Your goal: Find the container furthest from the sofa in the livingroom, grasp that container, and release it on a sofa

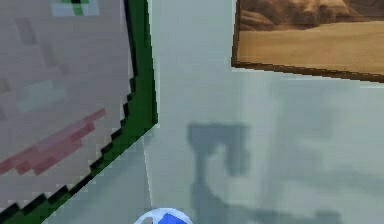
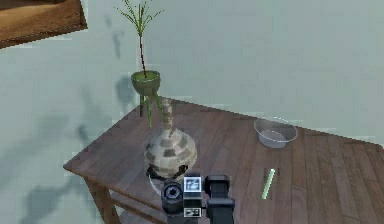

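On a wooden table in the arm side view stands a clear glass bowl, toward the far right side. A mottled round vase with a mottled neck stands in front of a thin leafy plant in a green pot near the table's left front. My gripper shows at the bottom edge, right in front of the vase's base, with the two marked white squares beside it. The vase stands behind it, so I cannot tell whether it holds anything.
A thin green stick lies on the table right of the gripper. A brown framed picture hangs on the wall. The forward view has a large green-framed picture, another brown one and a blue-white ball.
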